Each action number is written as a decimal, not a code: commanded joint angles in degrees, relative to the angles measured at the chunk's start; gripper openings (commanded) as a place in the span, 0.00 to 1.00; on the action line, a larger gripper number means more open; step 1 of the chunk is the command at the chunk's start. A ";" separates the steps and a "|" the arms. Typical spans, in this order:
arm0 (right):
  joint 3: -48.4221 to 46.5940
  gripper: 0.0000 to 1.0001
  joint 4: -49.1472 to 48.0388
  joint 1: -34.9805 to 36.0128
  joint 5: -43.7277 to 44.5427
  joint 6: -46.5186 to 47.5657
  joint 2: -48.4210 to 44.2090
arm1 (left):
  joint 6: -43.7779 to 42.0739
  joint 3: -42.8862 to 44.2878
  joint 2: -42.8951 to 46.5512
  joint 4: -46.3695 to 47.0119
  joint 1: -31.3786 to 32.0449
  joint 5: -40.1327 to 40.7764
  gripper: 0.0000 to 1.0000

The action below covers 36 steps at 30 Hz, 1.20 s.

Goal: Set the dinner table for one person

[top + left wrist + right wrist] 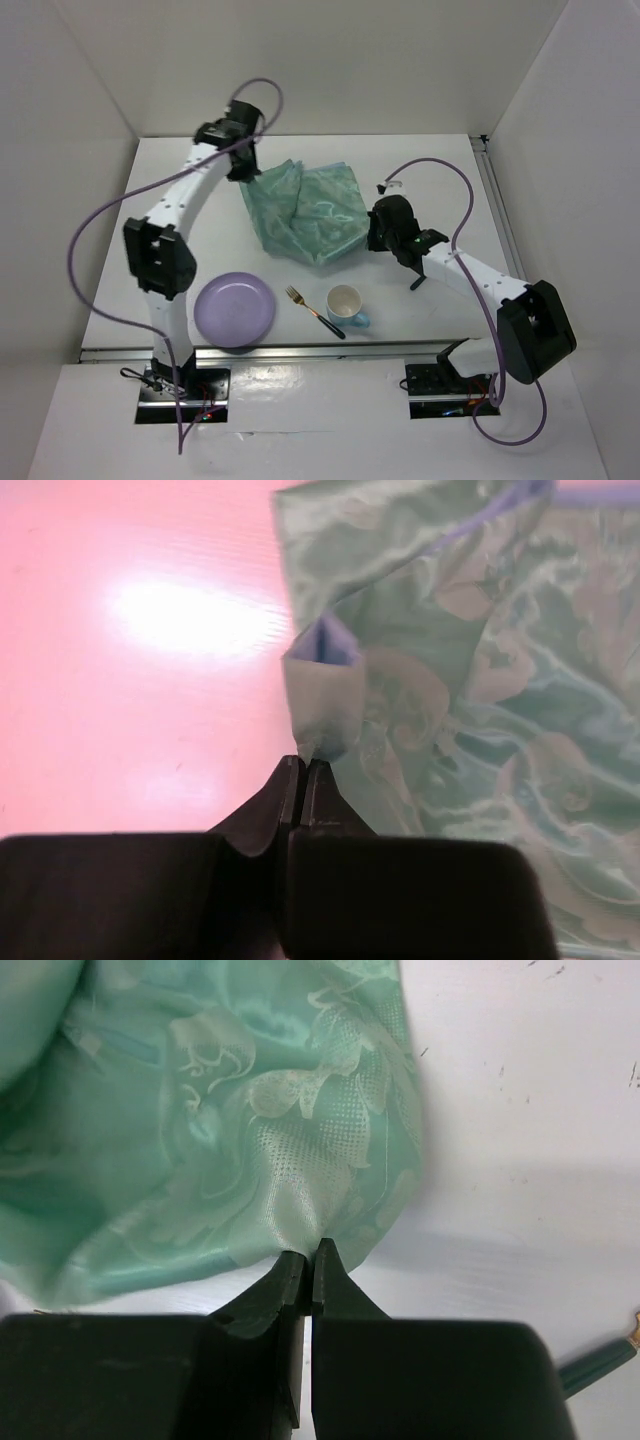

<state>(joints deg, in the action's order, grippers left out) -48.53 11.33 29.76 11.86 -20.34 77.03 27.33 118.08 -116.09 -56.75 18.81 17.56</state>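
A teal patterned cloth mat [305,210] lies crumpled in the middle of the white dinner table [440,165]. My left gripper [243,165] is shut on the mat's far left corner [322,695]. My right gripper [375,232] is shut on the mat's right edge [300,1150]. A purple plate [235,309], a fork with a dark handle [314,311] and a white and blue cup [346,305] sit near the front edge, away from both grippers.
Metal rails run along the table's right side [497,215] and front edge [300,350]. White walls enclose the table at the back and both sides. Another utensil's handle tip shows in the right wrist view [600,1360].
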 commanded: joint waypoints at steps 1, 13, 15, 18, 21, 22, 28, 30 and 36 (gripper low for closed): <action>-3.67 0.00 -0.26 0.48 1.50 0.21 -1.80 | 4.91 -6.79 10.78 3.82 -6.83 -7.71 0.00; -18.94 0.00 -2.19 -2.50 3.17 7.57 4.60 | 5.46 -11.78 15.29 8.95 -16.70 -20.28 0.00; -28.51 0.00 -2.19 -5.05 3.17 9.78 8.38 | 4.84 -6.66 12.14 7.19 -17.31 -21.42 0.00; -40.21 0.00 -1.58 -6.99 2.38 12.95 10.77 | 4.31 2.84 10.71 4.54 -19.86 -24.23 0.00; -47.78 0.00 0.70 -7.79 1.86 14.79 10.77 | 4.31 6.46 11.84 3.84 -23.37 -28.71 0.00; -48.75 0.00 0.71 -7.79 1.85 15.67 10.25 | 4.31 7.24 13.68 3.84 -24.34 -31.07 0.00; -50.60 0.00 3.52 -8.31 1.85 16.21 2.69 | 4.31 5.23 21.25 6.65 -31.02 -36.98 0.00; -50.61 0.00 4.74 -8.31 1.85 16.21 0.49 | 4.31 4.70 23.18 6.65 -32.78 -39.44 0.00; -53.58 0.00 6.33 -8.31 1.85 16.21 -1.19 | 3.17 9.97 21.88 5.78 -34.89 -44.27 0.00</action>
<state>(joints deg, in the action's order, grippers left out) -97.95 17.74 22.26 11.14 -5.41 77.93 32.93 125.93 -93.23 -52.25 -14.15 -24.69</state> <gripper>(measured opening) 0.034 0.045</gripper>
